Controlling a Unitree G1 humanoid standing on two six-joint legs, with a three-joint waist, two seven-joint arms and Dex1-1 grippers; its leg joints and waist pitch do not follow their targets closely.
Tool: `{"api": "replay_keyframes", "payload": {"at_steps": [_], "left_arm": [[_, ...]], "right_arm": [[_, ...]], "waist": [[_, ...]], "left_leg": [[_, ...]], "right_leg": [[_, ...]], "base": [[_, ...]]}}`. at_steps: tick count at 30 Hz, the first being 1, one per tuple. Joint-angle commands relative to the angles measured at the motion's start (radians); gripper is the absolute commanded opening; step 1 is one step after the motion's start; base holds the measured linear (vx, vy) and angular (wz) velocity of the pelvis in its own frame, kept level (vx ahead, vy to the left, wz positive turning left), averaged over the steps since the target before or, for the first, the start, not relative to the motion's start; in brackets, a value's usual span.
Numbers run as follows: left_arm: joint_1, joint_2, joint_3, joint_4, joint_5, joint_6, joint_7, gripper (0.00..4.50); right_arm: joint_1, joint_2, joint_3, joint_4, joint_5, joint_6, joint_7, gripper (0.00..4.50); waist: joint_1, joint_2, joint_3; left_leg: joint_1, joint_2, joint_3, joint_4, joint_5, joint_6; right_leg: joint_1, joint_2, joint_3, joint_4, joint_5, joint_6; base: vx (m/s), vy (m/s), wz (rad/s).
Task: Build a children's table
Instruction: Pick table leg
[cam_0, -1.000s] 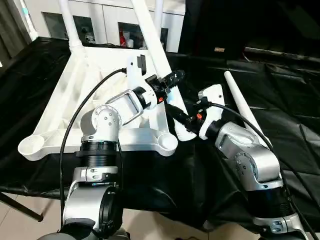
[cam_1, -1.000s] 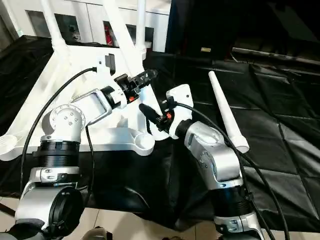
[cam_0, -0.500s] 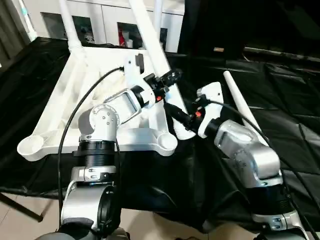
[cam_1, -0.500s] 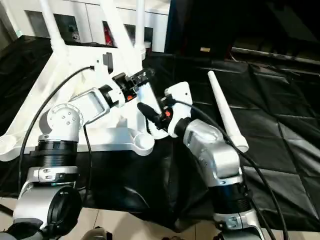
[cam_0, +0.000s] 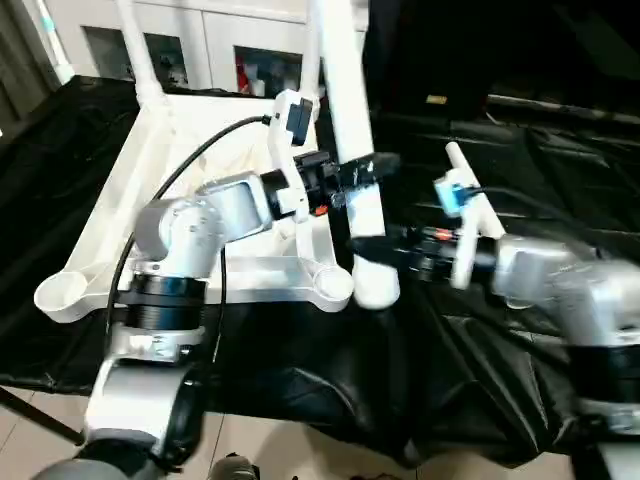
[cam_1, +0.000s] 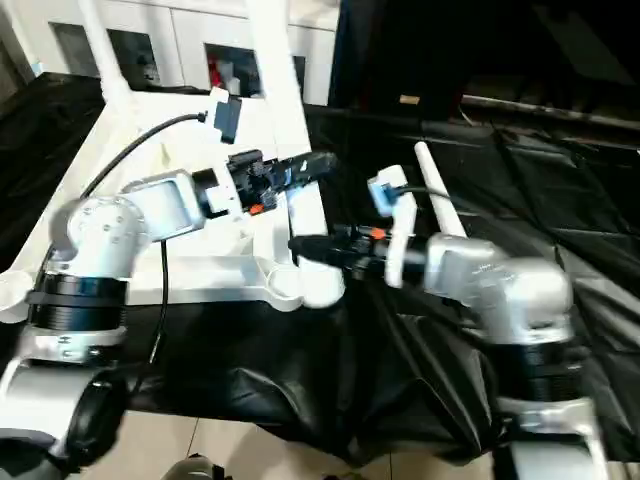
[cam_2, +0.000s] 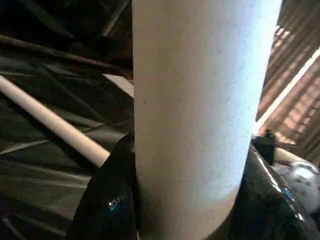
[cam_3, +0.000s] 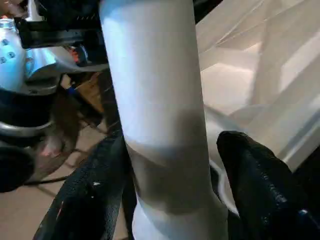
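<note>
Nearest me, the right claw straddles the fat lower end of a white leg, its fingers standing slightly off the tube. Just above, the left claw is clamped on that leg, holding it upright beside the near corner socket of the upturned table top. A spare leg lies beyond on the black-draped bench. With one claw loose, the tube could tilt and miss the socket.

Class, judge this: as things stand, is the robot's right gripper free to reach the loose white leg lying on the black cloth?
Probably not yet. The right gripper straddles the upright leg that the left gripper clamps. The loose leg lies unobstructed on the black cloth just beyond the right forearm, so it must first back off.
</note>
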Motion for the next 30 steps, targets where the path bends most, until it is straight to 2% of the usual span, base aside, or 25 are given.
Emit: {"api": "replay_keyframes", "payload": {"at_steps": [1, 10, 16, 17, 19, 22, 23, 24, 25, 27, 28, 30], "left_arm": [[-0.03, 0.001, -0.005, -0.032, -0.033, 0.016, -0.03, 1.9], [-0.028, -0.005, 0.004, -0.042, -0.057, 0.026, -0.042, 1.9], [-0.029, -0.004, 0.001, -0.04, -0.058, 0.024, -0.045, 1.89], [-0.029, -0.004, -0.001, -0.04, -0.058, 0.024, -0.044, 1.89], [-0.03, -0.007, -0.002, -0.037, -0.046, 0.015, -0.026, 1.89], [-0.037, -0.016, 0.0, -0.023, -0.007, -0.019, 0.022, 1.89], [-0.044, -0.023, -0.006, -0.007, 0.055, -0.068, 0.094, 1.89], [-0.044, -0.023, -0.006, -0.007, 0.055, -0.068, 0.094, 1.89], [-0.047, -0.032, -0.006, -0.003, 0.09, -0.096, 0.147, 1.89], [-0.047, -0.039, -0.003, -0.008, 0.101, -0.102, 0.175, 1.89], [-0.044, -0.047, -0.006, -0.023, 0.119, -0.11, 0.208, 1.89], [-0.04, -0.054, -0.013, -0.041, 0.134, -0.117, 0.233, 1.89]], "right_arm": [[-0.022, -0.012, -0.005, -0.021, 0.032, 0.04, 0.01, 3.02], [-0.013, -0.026, 0.034, -0.029, 0.03, 0.06, 0.016, 2.3], [-0.011, -0.025, 0.041, -0.029, 0.016, 0.042, 0.004, 2.06], [-0.01, -0.024, 0.045, -0.03, 0.006, 0.027, 0.0, 2.06], [-0.015, 0.001, 0.039, -0.013, -0.016, 0.003, -0.039, 2.71], [-0.016, 0.025, 0.026, -0.007, -0.021, -0.01, -0.071, 2.82], [-0.007, 0.055, 0.035, -0.027, -0.077, -0.065, -0.147, 2.9], [-0.007, 0.055, 0.035, -0.027, -0.077, -0.065, -0.147, 2.95], [0.001, 0.076, 0.058, -0.036, -0.138, -0.126, -0.211, 2.95], [0.002, 0.089, 0.062, -0.034, -0.157, -0.145, -0.237, 2.95], [0.003, 0.116, 0.056, -0.027, -0.177, -0.163, -0.286, 2.95], [0.003, 0.139, 0.051, -0.02, -0.189, -0.175, -0.326, 2.95]], "waist": [[0.006, -0.008, -0.095], [0.012, -0.01, -0.096], [0.016, -0.008, -0.097], [0.016, -0.007, -0.097], [0.016, -0.007, -0.097], [0.017, -0.005, -0.098], [0.016, -0.006, -0.097], [0.015, -0.006, -0.096], [0.016, -0.007, -0.097], [0.017, -0.003, -0.099], [0.015, -0.007, -0.097], [0.014, -0.005, -0.098]], "left_leg": [[0.002, 0.017, 0.0, -0.059, -0.072, -0.004], [0.0, 0.018, -0.001, -0.059, -0.068, -0.018], [0.0, 0.017, -0.001, -0.059, -0.071, -0.023], [0.001, 0.018, -0.001, -0.059, -0.069, -0.022], [0.001, 0.018, -0.002, -0.059, -0.068, -0.026], [0.002, 0.018, -0.001, -0.059, -0.073, -0.028], [0.002, 0.019, -0.001, -0.06, -0.075, -0.028], [0.0, 0.02, -0.003, -0.061, -0.076, -0.04], [0.003, 0.02, -0.003, -0.062, -0.077, -0.045], [0.004, 0.019, -0.003, -0.062, -0.079, -0.051], [0.002, 0.019, -0.004, -0.063, -0.078, -0.05], [0.003, 0.019, -0.003, -0.063, -0.078, -0.048]], "right_leg": [[0.071, -0.071, 0.056, -0.076, -0.216, -0.113], [0.07, -0.071, 0.056, -0.077, -0.213, -0.097], [0.071, -0.072, 0.056, -0.076, -0.216, -0.09], [0.07, -0.071, 0.056, -0.076, -0.212, -0.091], [0.069, -0.071, 0.056, -0.075, -0.203, -0.096], [0.069, -0.071, 0.055, -0.075, -0.205, -0.101], [0.068, -0.071, 0.056, -0.076, -0.204, -0.1], [0.065, -0.07, 0.056, -0.077, -0.211, -0.085], [0.067, -0.073, 0.056, -0.077, -0.221, -0.076], [0.068, -0.073, 0.057, -0.075, -0.221, -0.069], [0.067, -0.071, 0.057, -0.075, -0.209, -0.069], [0.067, -0.071, 0.057, -0.073, -0.199, -0.074]], "base": [[0.0, 0.0, 0.0], [0.0, 0.0, 0.0], [0.0, 0.0, 0.0], [0.0, 0.0, 0.0], [0.0, 0.0, 0.0], [0.0, 0.0, 0.0], [0.0, 0.0, 0.0], [0.0, 0.0, 0.0], [0.0, 0.0, 0.0], [0.0, 0.0, 0.0], [0.0, 0.0, 0.0], [0.0, 0.0, 0.0]]}}
